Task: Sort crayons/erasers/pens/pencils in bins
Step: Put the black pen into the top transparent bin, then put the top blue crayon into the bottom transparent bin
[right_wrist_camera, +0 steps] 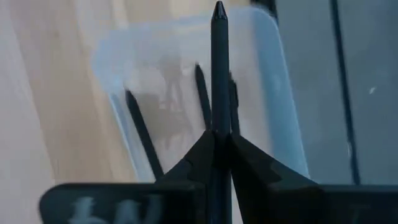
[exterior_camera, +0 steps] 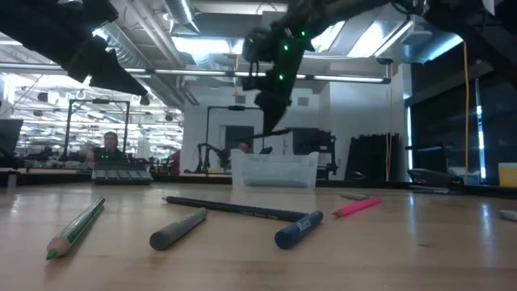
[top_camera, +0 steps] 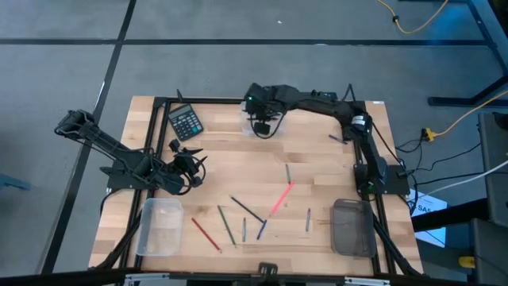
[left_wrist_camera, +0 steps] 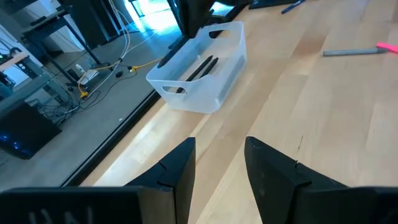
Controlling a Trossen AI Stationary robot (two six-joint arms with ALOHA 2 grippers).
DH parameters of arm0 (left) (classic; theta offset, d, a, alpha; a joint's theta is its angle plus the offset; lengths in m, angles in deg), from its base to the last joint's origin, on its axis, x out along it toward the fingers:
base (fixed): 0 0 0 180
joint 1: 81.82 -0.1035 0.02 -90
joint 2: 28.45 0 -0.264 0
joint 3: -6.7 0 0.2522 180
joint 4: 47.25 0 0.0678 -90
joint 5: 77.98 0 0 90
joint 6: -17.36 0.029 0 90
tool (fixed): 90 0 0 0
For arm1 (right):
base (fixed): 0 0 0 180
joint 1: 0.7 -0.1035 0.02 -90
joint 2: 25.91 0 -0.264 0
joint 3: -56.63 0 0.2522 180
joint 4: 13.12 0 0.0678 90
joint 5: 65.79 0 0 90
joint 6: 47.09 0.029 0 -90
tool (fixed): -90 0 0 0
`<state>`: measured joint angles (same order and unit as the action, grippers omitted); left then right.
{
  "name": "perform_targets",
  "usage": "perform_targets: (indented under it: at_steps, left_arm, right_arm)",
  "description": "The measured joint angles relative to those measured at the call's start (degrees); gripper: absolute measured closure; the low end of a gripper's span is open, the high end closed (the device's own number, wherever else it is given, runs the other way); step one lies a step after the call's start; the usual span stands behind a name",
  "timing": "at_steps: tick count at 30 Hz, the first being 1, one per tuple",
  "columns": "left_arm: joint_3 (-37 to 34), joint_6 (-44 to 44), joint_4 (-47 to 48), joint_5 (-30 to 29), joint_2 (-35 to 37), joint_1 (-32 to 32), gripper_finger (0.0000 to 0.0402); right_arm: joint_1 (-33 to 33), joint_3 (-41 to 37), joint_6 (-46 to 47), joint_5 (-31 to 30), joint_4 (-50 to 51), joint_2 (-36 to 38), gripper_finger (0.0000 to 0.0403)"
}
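Early in the sort, by my read. Right claw [right_wrist_camera: 219,146] is over the far clear bin [top_camera: 262,127], clamped on a black pen [right_wrist_camera: 219,68] that is roughly level over the bin's inside; not dropped yet. That bin already has at least two dark sticks [left_wrist_camera: 202,67] lying in it, seen from both wrist views.

Left claw [left_wrist_camera: 219,168] hangs over the left part of the desk [top_camera: 317,159], jaws apart, holding nothing. It sits beside the calculator [top_camera: 186,122], which isn't part of the job.

Near-left clear bin [top_camera: 161,226] and the grey bin [top_camera: 351,226] at near right both look empty from above, though I can't be sure.

Still loose on the desk, between those two bins:
- pink stick [top_camera: 282,199]
- red stick [top_camera: 205,233]
- long black pencil [top_camera: 247,209]
- green pencil [exterior_camera: 74,228], grey crayon [exterior_camera: 179,227], blue one [exterior_camera: 298,229] nearest the low camera
- a few more thin grey ones, including one further back [top_camera: 288,172]

So roughly three handled, most of the pile left.
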<state>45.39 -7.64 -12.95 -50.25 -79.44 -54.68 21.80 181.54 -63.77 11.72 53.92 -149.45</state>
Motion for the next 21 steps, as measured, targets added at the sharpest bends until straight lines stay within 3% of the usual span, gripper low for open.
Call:
perform_targets:
  at_steps: [13, 21]
  left_arm:
    - [0.0, -0.4, 0.0, -0.6, 0.0, 0.0, 0.0269]
    - [0.0, -1.5, -0.5, -1.3, 0.0, 0.0, 0.0269]
  right_arm:
    - [4.4, -14.9, -3.0, 4.7, -7.8, -0.2, 0.0338]
    - [4.6, -13.7, -2.0, 4.6, -8.2, -0.2, 0.0298]
